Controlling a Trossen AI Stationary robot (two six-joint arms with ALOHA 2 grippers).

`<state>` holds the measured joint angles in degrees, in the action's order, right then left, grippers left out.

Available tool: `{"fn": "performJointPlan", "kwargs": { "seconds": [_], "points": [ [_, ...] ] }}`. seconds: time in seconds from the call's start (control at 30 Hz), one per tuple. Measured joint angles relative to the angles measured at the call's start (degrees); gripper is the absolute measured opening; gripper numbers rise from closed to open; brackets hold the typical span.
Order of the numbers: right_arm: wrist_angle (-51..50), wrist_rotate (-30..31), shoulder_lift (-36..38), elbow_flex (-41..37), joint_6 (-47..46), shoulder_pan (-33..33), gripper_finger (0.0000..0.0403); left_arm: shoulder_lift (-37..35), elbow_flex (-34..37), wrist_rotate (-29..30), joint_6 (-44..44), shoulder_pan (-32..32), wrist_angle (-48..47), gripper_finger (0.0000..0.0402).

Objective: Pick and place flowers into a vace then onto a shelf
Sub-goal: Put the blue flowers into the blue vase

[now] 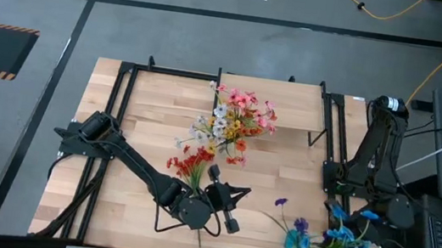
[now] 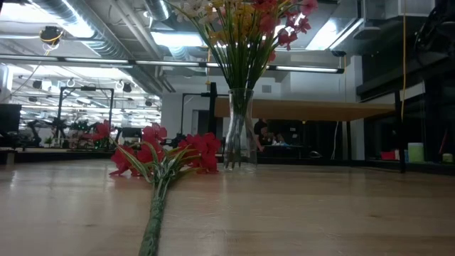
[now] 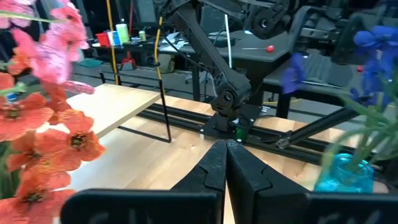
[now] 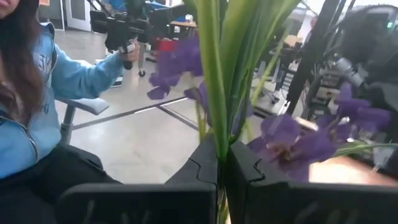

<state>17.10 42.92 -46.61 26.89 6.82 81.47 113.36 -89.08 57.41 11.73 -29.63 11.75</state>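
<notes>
My right gripper (image 4: 222,165) is buried from above in the blue flowers (image 1: 334,242) at the table's 4 o'clock corner. In my right wrist view its fingers are pressed together and a green stem shows at their seam; I cannot tell whether it is pinched. The purple blooms there blur and are cut off at the edge. A person (image 4: 37,124) in a blue jacket sits beyond, only partly in view.

My left gripper (image 1: 230,218) is clenched on nothing, near the table's 6 o'clock edge, just beside the red spray (image 1: 190,167). That spray lies flat, its long axis running roughly 12 to 6, blooms toward 12, bare stem end toward 6.

The bouquet (image 1: 235,117) stands upright in the glass vase (image 2: 240,128) toward 12 o'clock, at the front edge of the shelf (image 1: 292,103). From above the blooms hide the vase; from table height the topmost blooms are cut off.
</notes>
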Motion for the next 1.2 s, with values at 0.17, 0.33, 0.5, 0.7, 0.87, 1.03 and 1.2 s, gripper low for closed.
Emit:
{"fn": "performJointPlan", "kwargs": {
  "seconds": [0.17,0.33,0.5,0.7,0.87,1.03,1.2],
  "points": [
    [-0.1,0.0,-0.7,-0.1,-0.8,0.0,0.0003,0.0,0.0,-0.7,0.0,0.0,0.0,0.0002],
    [-2.3,-0.1,-2.2,-0.1,-2.1,0.0,0.0003,0.0,0.0,-0.7,0.0,0.0,0.0,0.0002],
    [-2.3,0.0,-3.8,-0.1,-3.0,0.0,0.0003,0.0,0.0,-0.7,0.0,0.0,0.0,0.0003],
    [-3.1,1.0,-6.0,-0.1,-5.1,0.0,0.0003,0.0,0.0,-0.7,0.1,0.0,0.0,0.0003],
    [-1.5,1.1,-7.0,-2.5,-7.9,0.0,0.0003,0.0,0.0,-0.7,0.1,0.0,0.0,0.0002],
    [3.3,1.2,-6.4,-6.1,-8.1,-0.2,0.0008,0.0,0.0,-0.7,0.1,0.0,0.0,0.0003],
    [3.2,1.2,-6.3,-7.4,-8.4,-0.2,0.0035,0.0,0.0,-0.8,0.6,0.0,0.0,0.0003]
  ]
}}
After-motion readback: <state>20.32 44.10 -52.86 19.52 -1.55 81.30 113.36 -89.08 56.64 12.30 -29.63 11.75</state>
